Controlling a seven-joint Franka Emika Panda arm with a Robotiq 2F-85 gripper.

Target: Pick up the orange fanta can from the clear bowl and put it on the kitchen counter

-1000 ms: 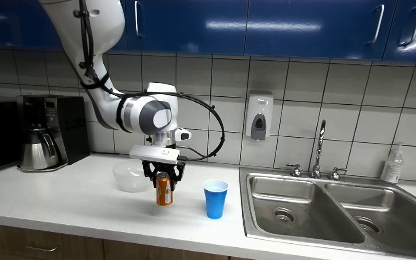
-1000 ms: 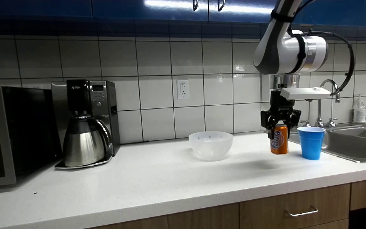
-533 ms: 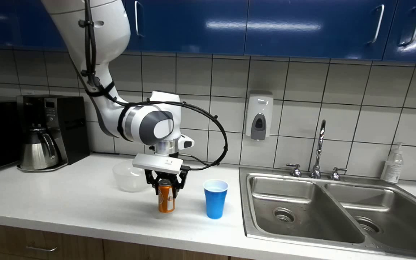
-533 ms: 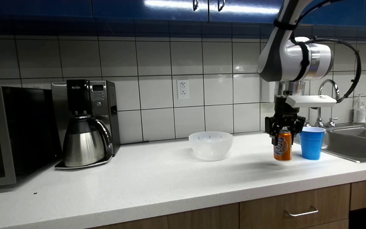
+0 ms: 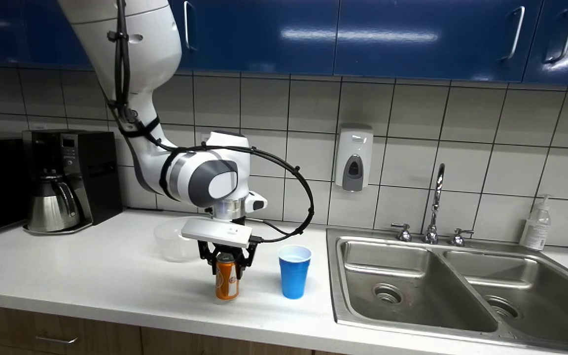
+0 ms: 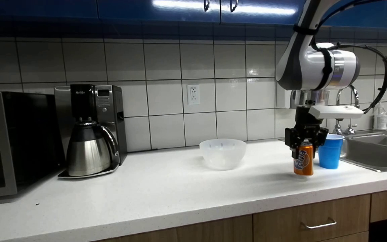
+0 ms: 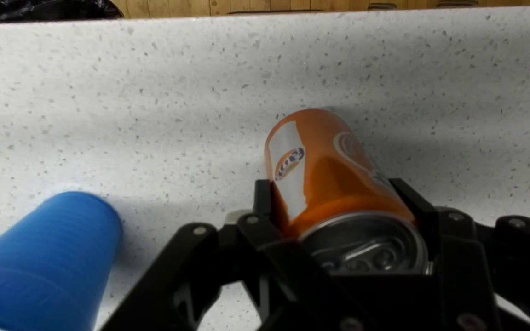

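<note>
The pincer (image 5: 227, 272) pinches the can (image 6: 303, 161) from both sides, by its top half. The can points nearly straight down below the pincer, outside the bowl (image 6: 223, 157), its bottom touching or just above the surface (image 6: 166, 195); I can't tell which. Next, maybe a tiny bit down, then let go.

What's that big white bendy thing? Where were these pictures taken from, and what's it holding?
It's a robot arm, a machine with joints like yours. The black pincer at its end works like finger and thumb, and it's gripping an orange Fanta can upright. Two pictures look on from outside the robot; the close-up is from its wrist. On the counter stand a clear bowl, a blue cup, a coffee maker and a microwave. The can's bottom is very near the counter; I can't tell whether it touches.
</note>
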